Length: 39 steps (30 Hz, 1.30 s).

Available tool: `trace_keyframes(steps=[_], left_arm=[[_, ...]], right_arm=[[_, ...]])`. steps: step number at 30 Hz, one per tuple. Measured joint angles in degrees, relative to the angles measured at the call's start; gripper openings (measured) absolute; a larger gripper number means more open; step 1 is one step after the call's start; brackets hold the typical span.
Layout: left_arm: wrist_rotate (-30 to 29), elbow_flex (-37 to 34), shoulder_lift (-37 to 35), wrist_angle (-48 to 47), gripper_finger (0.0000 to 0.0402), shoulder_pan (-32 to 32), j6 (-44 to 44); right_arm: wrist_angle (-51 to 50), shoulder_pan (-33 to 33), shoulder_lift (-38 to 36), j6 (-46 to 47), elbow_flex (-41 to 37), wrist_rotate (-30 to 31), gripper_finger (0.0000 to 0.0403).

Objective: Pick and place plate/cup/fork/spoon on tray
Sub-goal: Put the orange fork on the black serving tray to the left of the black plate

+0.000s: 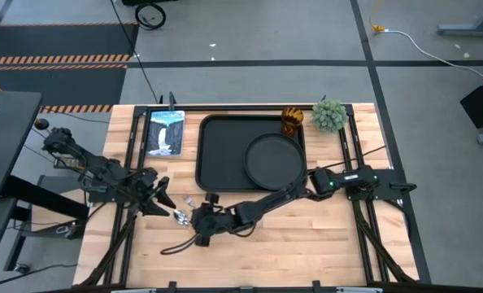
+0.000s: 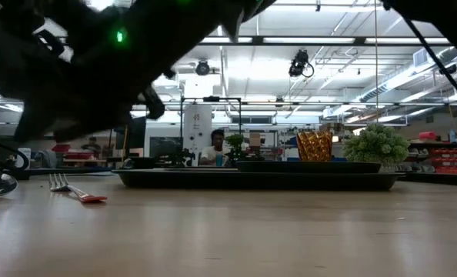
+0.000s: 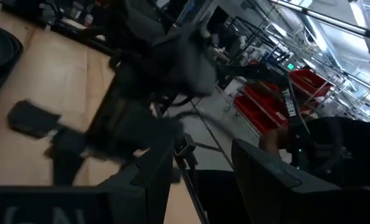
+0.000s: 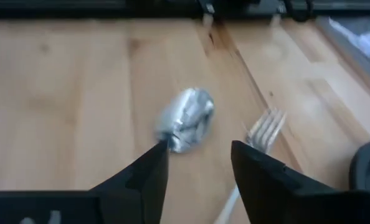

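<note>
The black tray (image 1: 225, 155) lies at the table's far middle, and the round black plate (image 1: 274, 160) lies in its right half. The amber cup (image 1: 292, 120) stands at the tray's far right corner. The spoon (image 4: 186, 119) and the fork (image 4: 266, 127) lie side by side on the wood near the tray's near left corner. In the low view the fork (image 2: 71, 187) shows its red handle end. My right gripper (image 4: 197, 163) is open just right of them, one finger by the spoon's neck. My left gripper (image 1: 158, 199) is open and empty, left of the cutlery.
A small green potted plant (image 1: 329, 115) stands right of the cup. A picture card (image 1: 165, 133) lies left of the tray. The right arm (image 1: 266, 199) stretches across the table in front of the tray. Bare wood lies along the near edge (image 1: 306, 252).
</note>
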Motion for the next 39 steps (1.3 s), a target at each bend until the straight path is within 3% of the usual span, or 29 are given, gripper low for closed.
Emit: trace_keyframes(steps=[10, 26, 31, 39], left_arm=[[-0.1, 0.0, 0.0, -4.8, 0.0172, 0.0, -0.7], [-4.8, 0.0, 0.0, -9.9, 0.0172, 0.0, -0.8], [-4.8, 0.0, 0.0, -9.9, 0.0172, 0.0, -0.8], [-5.0, 0.0, 0.0, -9.9, 0.0172, 0.0, -0.9]], right_arm=[[-7.8, -2.6, 0.5, 3.2, 0.7, -0.4, 0.0232], [1.5, -2.4, 0.4, 1.5, -7.1, -1.7, 0.0225], [1.8, -2.4, 0.3, 2.2, -7.6, -2.3, 0.0194], [0.1, -3.1, 0.1, 5.0, -7.6, -4.7, 0.0101]])
